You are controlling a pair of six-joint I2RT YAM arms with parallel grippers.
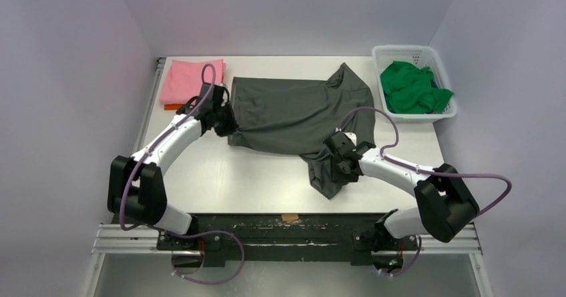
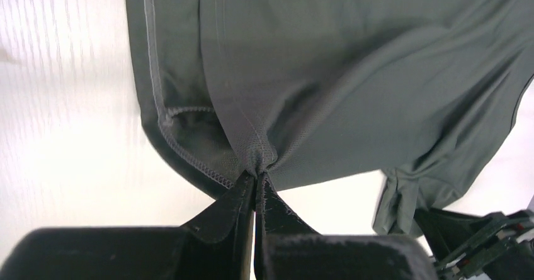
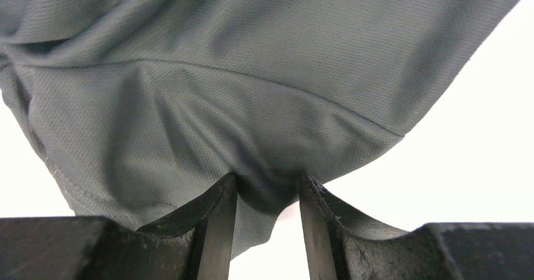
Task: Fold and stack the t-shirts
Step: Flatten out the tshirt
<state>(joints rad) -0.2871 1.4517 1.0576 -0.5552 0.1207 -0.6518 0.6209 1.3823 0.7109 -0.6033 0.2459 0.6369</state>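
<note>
Charcoal-grey t-shirt [image 1: 294, 110]: spread out but rumpled across the middle of the table [image 1: 253, 177]. Its far part lies fairly flat. A bunched tail of cloth trails toward the near edge beside my right arm.
Left gripper [image 2: 257, 178]: I have it clenched on the shirt's left edge. My fingers [image 2: 277, 211] meet at their tips, with a small pucker of seamed cloth pinched between them. A stitched hem curves past just to the left of the pinch.
Right gripper [image 3: 267, 185]: my jaws stand apart at the shirt's near-right part. A loose fold of the mesh-knit cloth sags into the gap between my fingers [image 3: 217, 220]. The cloth touches both inner faces but is not squeezed flat, and bare table shows through the gap below it.
Pink t-shirt [image 1: 190, 80]: folded at the far left corner of the table, just beyond my left wrist and apart from the grey one.
Orange t-shirt [image 1: 172, 106]: only a sliver shows, under the pink one's near edge.
Green t-shirt [image 1: 414, 89]: crumpled inside the basket.
White lattice basket [image 1: 417, 51]: at the table's far right corner, just beside the grey shirt's right edge.
</note>
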